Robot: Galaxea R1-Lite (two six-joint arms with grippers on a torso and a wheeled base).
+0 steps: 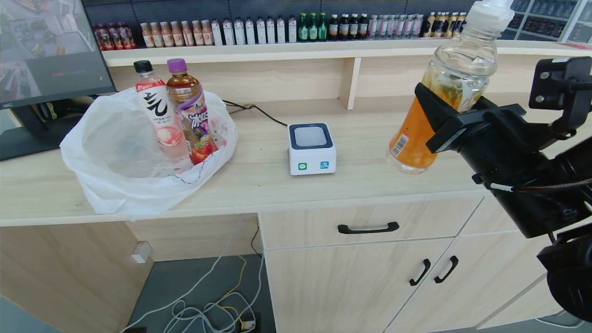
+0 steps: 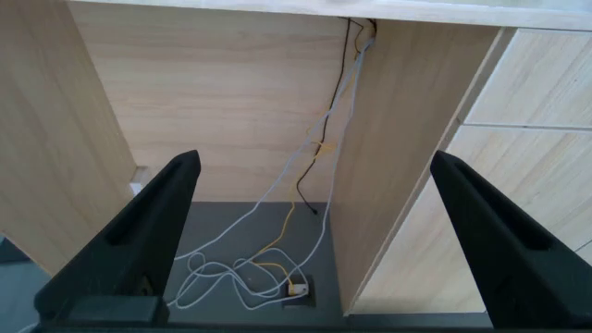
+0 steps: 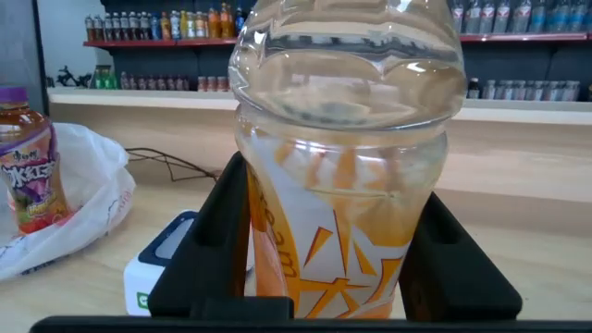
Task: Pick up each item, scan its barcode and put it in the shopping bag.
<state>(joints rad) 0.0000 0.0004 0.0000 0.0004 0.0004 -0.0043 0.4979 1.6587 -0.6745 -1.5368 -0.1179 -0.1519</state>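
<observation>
Left gripper (image 2: 314, 185): the jaws stand wide apart with nothing between them. It is low, in front of the open bay under the counter (image 1: 351, 185). Past its fingers we see loose cables (image 2: 250, 277) lying on the dark floor.

Right gripper (image 1: 451, 104): clamped around the middle of the orange drink bottle (image 1: 416, 138), with one black finger on each side of its label. The bottle is tilted, cap toward the robot's upper right. It shows over the right part of the counter, to the right of the scanner (image 1: 311, 148). We cannot tell whether its base touches the wood. There is a barcode on the lower label, on the side toward the scanner.

Counter front: a drawer with a black handle (image 1: 367, 228) above two cupboard doors.

Mid-counter: the scanner is a small white cube with a pale window facing up, and a black cord runs off behind it.

Left of the scanner: the white shopping bag (image 1: 115, 162) is slumped open on the counter. Two bottles stand in it, touching: a black-capped bottle (image 1: 157, 111) with a pink label and a purple-capped bottle (image 1: 189, 111) of brown drink.

Behind the bag at the far left is a monitor (image 1: 46, 46). Farthest back, a row of bottles (image 1: 277, 30) is lined along the rear shelf.
</observation>
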